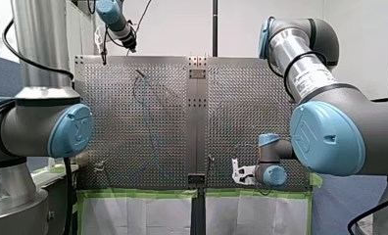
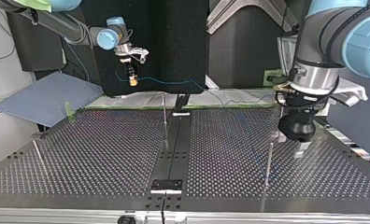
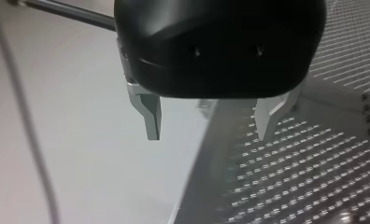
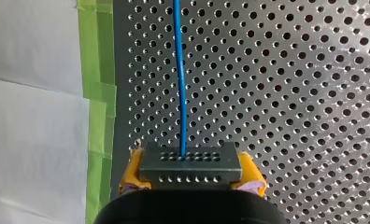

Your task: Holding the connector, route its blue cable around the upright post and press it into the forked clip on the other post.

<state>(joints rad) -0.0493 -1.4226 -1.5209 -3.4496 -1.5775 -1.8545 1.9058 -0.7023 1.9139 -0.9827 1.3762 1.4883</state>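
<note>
My right gripper [image 4: 191, 174] is shut on a grey connector block [image 4: 190, 158], with yellow pads on both sides of it. The blue cable [image 4: 179, 70] runs straight ahead from the connector over the perforated table. In the top view my right gripper [image 2: 132, 74] hangs above the table's far edge, and the cable [image 2: 174, 83] trails toward the view's right. A thin upright post [image 2: 164, 116] stands near the middle and another post [image 2: 268, 161] at the right. My left gripper [image 2: 289, 142] hovers beside that post. Its metal fingers [image 3: 150, 116] stand open around nothing. I cannot make out the forked clip.
A third thin post [image 2: 37, 151] stands at the top view's left. A black rail [image 2: 174, 149] splits the perforated table down the middle. Green tape [image 4: 96, 93] and white sheeting line the table edge beside my right gripper. A blue-grey sheet [image 2: 47, 98] lies off the far left corner.
</note>
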